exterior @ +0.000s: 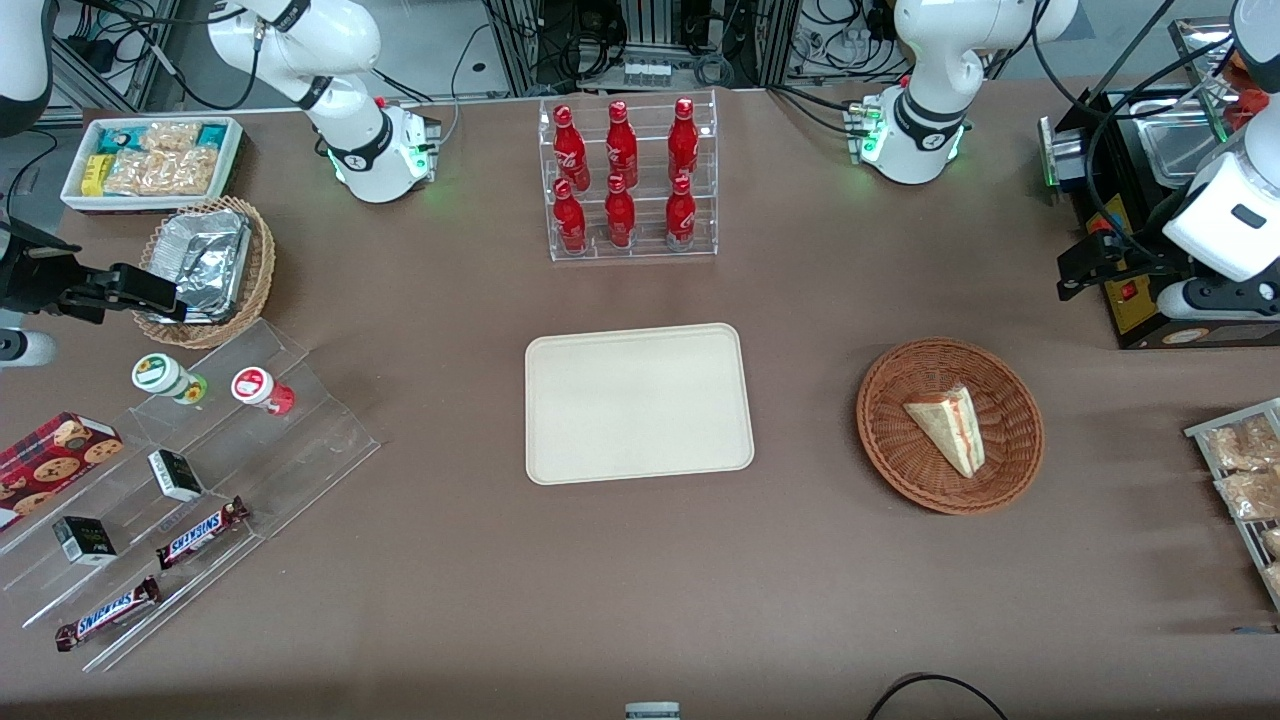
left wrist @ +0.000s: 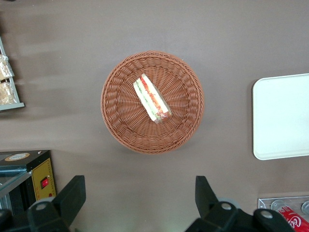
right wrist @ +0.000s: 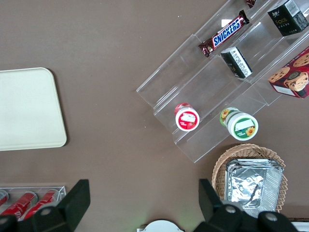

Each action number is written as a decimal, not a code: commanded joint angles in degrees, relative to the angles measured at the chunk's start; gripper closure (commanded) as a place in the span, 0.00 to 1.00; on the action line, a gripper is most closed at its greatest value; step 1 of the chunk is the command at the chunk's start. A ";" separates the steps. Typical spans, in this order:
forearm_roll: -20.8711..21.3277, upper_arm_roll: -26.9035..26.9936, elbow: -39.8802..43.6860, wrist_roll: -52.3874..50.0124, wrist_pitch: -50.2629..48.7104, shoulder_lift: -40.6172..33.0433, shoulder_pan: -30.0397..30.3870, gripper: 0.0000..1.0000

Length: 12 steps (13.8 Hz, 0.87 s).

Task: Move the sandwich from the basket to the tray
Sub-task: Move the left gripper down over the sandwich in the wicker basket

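Sandwich (exterior: 948, 428): lies in the basket (exterior: 1010, 482), right of centre in the front frame, a little off the basket's middle; the striped cut edge looks up and shows in the wrist view (left wrist: 151, 98).
Basket: round reddish-brown wicker, standing on the brown worktop (exterior: 640, 580) well apart from the tray, nothing else in it.
Tray (exterior: 638, 402): cream, bare, at the centre of the front frame, nearer the front camera than the rack of red bottles (exterior: 626, 180).
Claw (left wrist: 140, 199): released, its two dark fingers (left wrist: 72, 193) spread wide; it hangs well above the worktop, clear of the basket rim and touching nothing. In the front view much of the arm shows, claw included, at the right edge.
Progress: judged not yet begun; the sandwich is untouched and the tray holds nothing.
Handling: likely light and soft; the bread should dent under a hard squeeze and the filling layers could slide or splay.
Where to grip: probably across the two broad bread faces near the wedge's thicker middle, not at the thin tip, with gentle closing.
Risk: the shallow weave gives little room beneath the wedge, so a fingertip may catch the wicker or drag the basket.
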 commanded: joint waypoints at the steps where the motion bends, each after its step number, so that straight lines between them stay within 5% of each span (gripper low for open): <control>1: -0.04 -0.13 2.76 0.92 -1.57 0.84 0.36 0.00; 7: 2.94 -0.04 -0.73 -0.39 1.57 4.44 0.54 0.00; 12: 4.18 -0.13 -16.53 -9.69 21.67 5.50 0.45 0.00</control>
